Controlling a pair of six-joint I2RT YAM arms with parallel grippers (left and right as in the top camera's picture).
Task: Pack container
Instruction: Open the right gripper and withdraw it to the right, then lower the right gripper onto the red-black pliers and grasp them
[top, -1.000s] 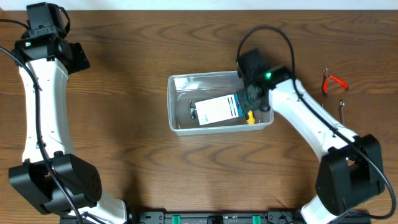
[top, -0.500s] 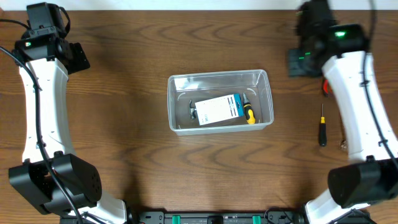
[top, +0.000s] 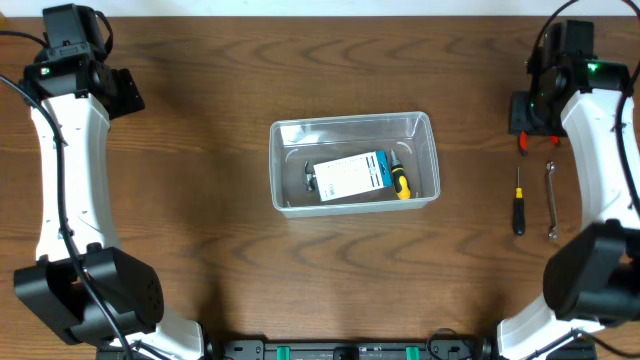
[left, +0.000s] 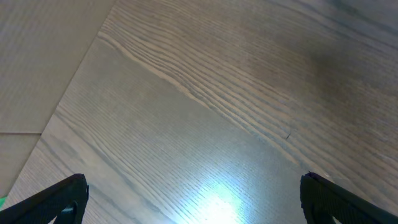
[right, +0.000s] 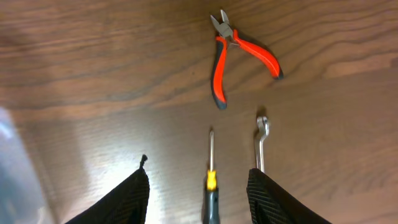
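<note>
- At the middle of the table (top: 220, 250) sits the container (top: 278, 165), clear bin, long side running left-right, well apart from both arms
- inside it: a carded packaged item (top: 350, 175) lying flat, and a yellow-handled tool (top: 400, 183) touching its right edge; room is left along the far wall of the bin
- right gripper (right: 199, 168) hovers over the loose tools at the table's right side, fingers part open, nothing between them
- left gripper (left: 193, 193) is parked at the far left corner over bare wood, spread wide and also empty
- three tools not yet packed: red pliers (right: 239, 53), screwdriver (right: 211, 180), wrench (right: 261, 140); screwdriver and wrench lie side by side, near but apart, pliers just beyond their tips
- step in hand, my read: pick one of these with the right arm; the red pliers look likeliest since the hand is over them in the overhead view
- to do it well: come straight down, close across the handles and not the metal jaws, keep the fingers' line crosswise to the tool
- watch the right finger: the wrench is close on that side and could get nudged or pinched in
- for the drop: carry it over the rim and release low over the free strip, aligned with the bin's long side
</note>
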